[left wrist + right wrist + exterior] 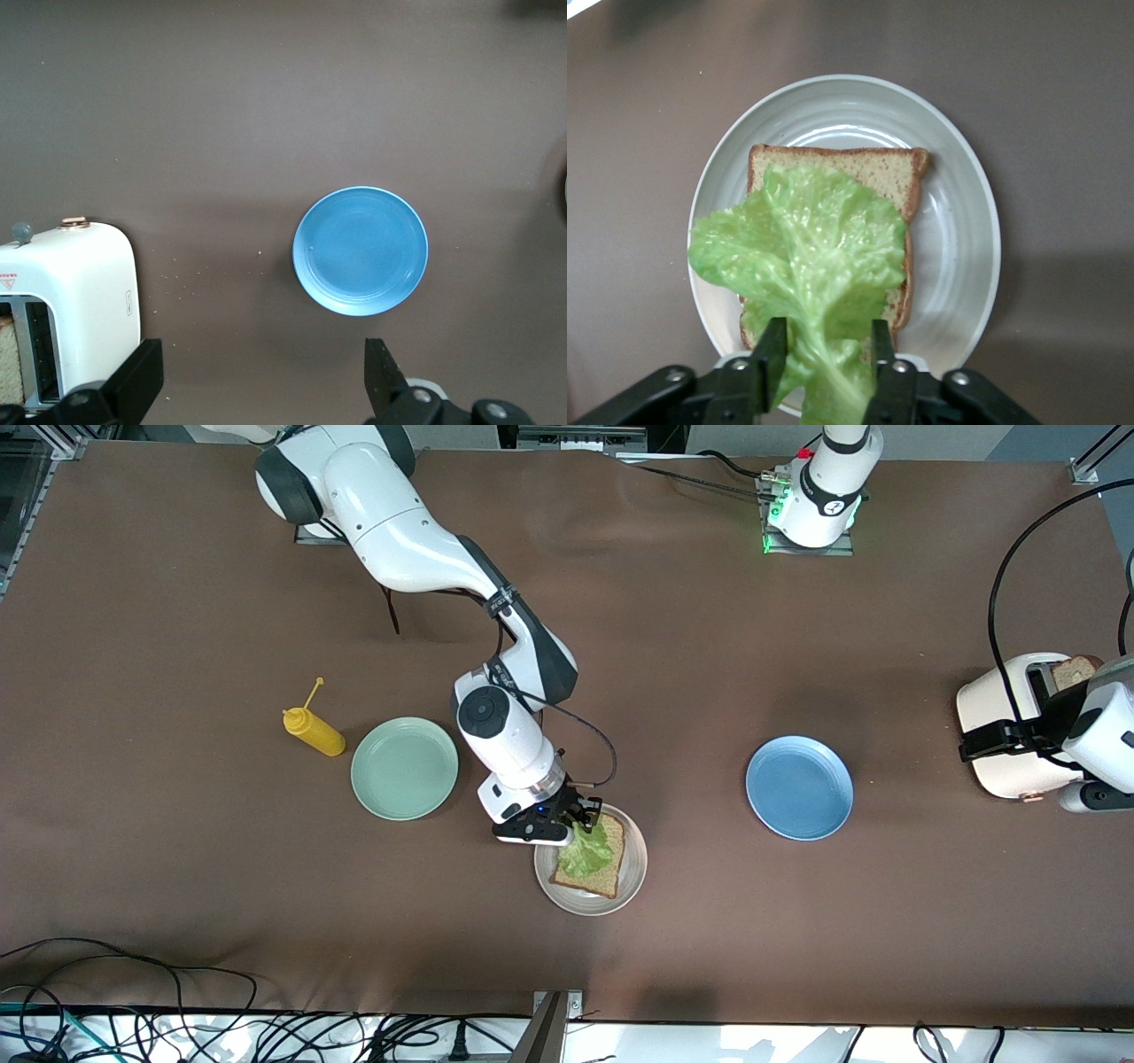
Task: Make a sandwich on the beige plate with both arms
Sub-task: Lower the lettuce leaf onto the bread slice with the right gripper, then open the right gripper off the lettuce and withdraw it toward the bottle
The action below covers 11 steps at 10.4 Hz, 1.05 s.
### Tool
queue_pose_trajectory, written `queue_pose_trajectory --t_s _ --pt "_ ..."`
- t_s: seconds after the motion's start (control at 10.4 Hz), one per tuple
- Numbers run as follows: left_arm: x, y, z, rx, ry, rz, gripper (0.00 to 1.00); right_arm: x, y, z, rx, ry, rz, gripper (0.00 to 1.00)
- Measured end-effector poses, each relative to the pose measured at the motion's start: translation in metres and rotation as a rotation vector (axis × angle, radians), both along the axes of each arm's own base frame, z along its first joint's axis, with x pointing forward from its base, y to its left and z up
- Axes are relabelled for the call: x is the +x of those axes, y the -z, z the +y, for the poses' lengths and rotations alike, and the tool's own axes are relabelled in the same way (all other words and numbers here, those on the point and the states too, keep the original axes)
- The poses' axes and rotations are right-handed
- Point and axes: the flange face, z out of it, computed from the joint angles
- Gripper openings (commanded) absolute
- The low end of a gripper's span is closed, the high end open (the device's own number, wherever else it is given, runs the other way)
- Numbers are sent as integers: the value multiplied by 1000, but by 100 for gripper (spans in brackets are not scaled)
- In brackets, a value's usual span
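Beige plate (634,886) with bread (608,877) and lettuce (588,852). Right gripper (580,820) loosely around leaf stem; might drag lettuce off. Left gripper (266,390) wide, empty, waiting near toaster (1005,731).

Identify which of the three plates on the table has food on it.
The beige plate, nearest the front camera, under the right gripper: it holds bread and lettuce. The mint-green plate and blue plate hold nothing.

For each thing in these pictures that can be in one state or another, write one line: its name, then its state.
Round pale beige plate: holds one bread slice.
Square brown bread slice: flat on plate, lettuce on top.
Green crinkled lettuce leaf: draped on bread, stem between the right gripper's fingers.
Right gripper: low over the plate's edge, fingers beside the stem.
Left gripper: open, empty, over the toaster.
White toaster: bread in slot.
Blue plate: empty.
Mint-green plate: empty.
Yellow squeeze bottle: lying down.
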Motion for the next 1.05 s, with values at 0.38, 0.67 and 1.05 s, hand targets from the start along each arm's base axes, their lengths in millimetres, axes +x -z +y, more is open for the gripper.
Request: queue_pose_trajectory --t_s 0.38,0.67,1.05 --pt "0 1 0 0 0 2 100 3 -7 -2 41 22 14 100" --pt "0 1 2 0 -3 3 100 5 -31 -6 20 6 50 100" --pt "-3 1 50 2 -76 3 100 26 -65 -81 -85 -141 124 100"
